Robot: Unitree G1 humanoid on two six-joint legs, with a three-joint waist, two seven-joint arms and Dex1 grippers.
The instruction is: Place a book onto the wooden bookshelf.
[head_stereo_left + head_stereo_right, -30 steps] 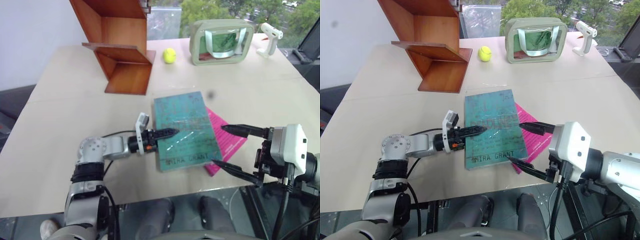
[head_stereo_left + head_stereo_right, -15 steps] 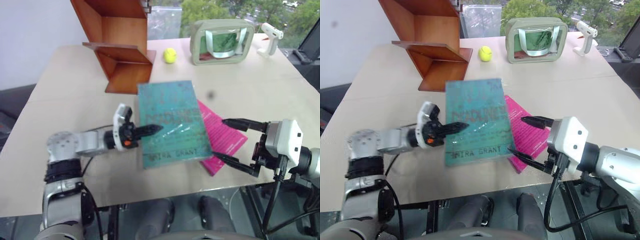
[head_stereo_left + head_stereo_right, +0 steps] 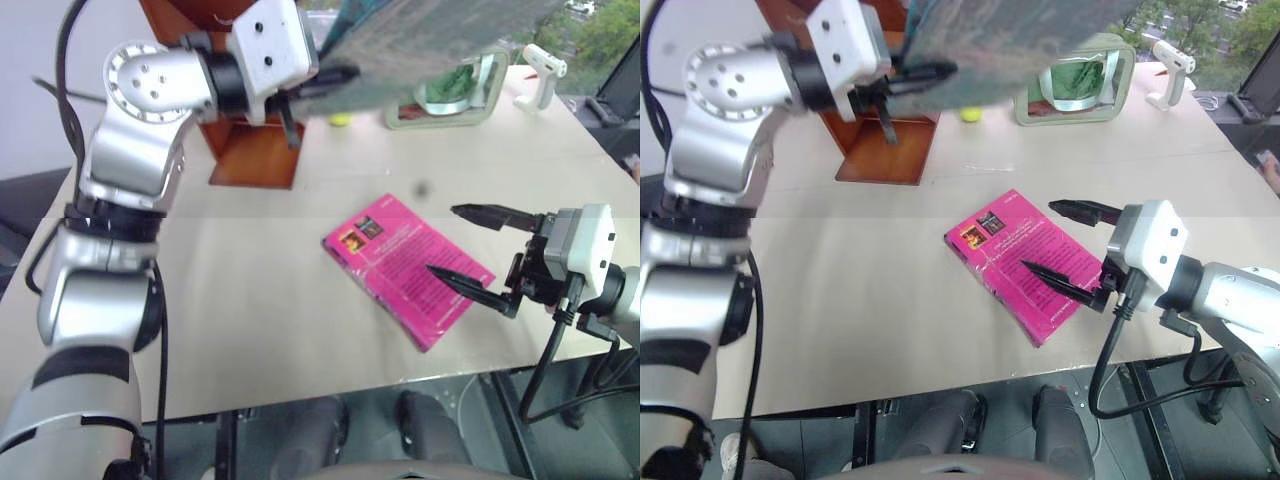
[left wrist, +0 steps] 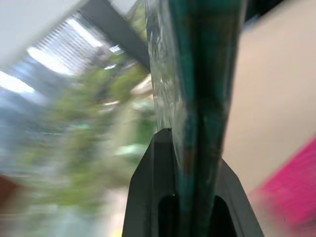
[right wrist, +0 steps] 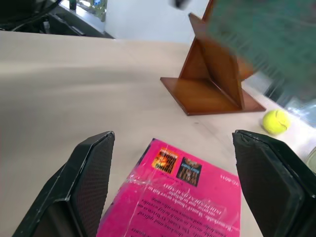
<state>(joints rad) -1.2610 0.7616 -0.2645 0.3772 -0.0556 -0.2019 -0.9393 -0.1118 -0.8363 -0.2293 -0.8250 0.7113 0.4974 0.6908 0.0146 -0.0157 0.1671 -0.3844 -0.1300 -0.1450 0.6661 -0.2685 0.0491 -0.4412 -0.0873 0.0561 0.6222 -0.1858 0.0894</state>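
Note:
The teal-green book (image 3: 430, 40) is up in the air, tilted and blurred, in front of the green bag. My left gripper (image 3: 335, 76) is shut on one edge of it. In the left wrist view both fingers (image 4: 153, 187) clamp the book (image 4: 197, 74) edge-on. The reddish-brown wooden bookshelf (image 3: 255, 150) stands at the table's far left, behind my raised left arm. My right gripper (image 3: 443, 240) is open and level over the near right part of the pink book (image 3: 390, 260), holding nothing.
The pink book lies flat at the table's middle right. A yellow tennis ball (image 5: 275, 121) sits beside the shelf's base. At the back right are a beige-framed green bag (image 3: 450, 95) and a white handheld device (image 3: 540, 75).
My left gripper has lifted the teal book off the table and up toward the shelf, uncovering the pink book. My right gripper has edged forward, still open.

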